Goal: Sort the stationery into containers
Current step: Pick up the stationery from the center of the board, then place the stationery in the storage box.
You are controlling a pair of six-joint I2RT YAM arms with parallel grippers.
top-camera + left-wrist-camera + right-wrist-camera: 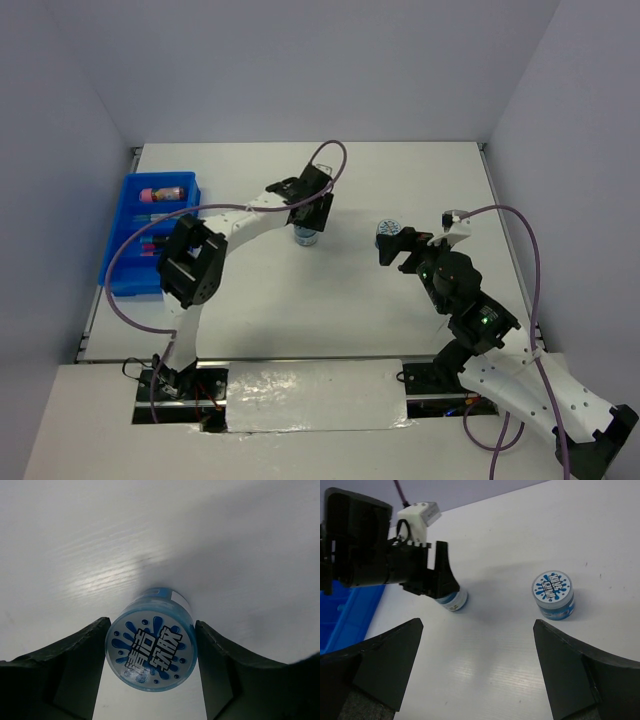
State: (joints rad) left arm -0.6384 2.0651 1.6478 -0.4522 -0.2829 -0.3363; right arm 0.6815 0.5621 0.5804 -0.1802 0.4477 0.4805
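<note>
A round blue-white patterned jar (151, 647) stands on the white table between the fingers of my left gripper (152, 625). Both fingers press its sides. In the top view this jar (306, 237) sits mid-table under the left gripper (311, 218). A second jar stands free on the table, ahead of my right gripper (478, 625), which is open and empty. In the top view the right gripper (394, 247) hovers just by this jar (387, 231). The blue tray (128, 285) at the far left holds a pink tube (163, 192) and highlighters (150, 241).
The table has grey walls behind and on both sides. The blue tray also shows at the left edge of the right wrist view (340, 617). The left arm's purple cable (335, 150) loops above its wrist. The two grippers are a few hand widths apart.
</note>
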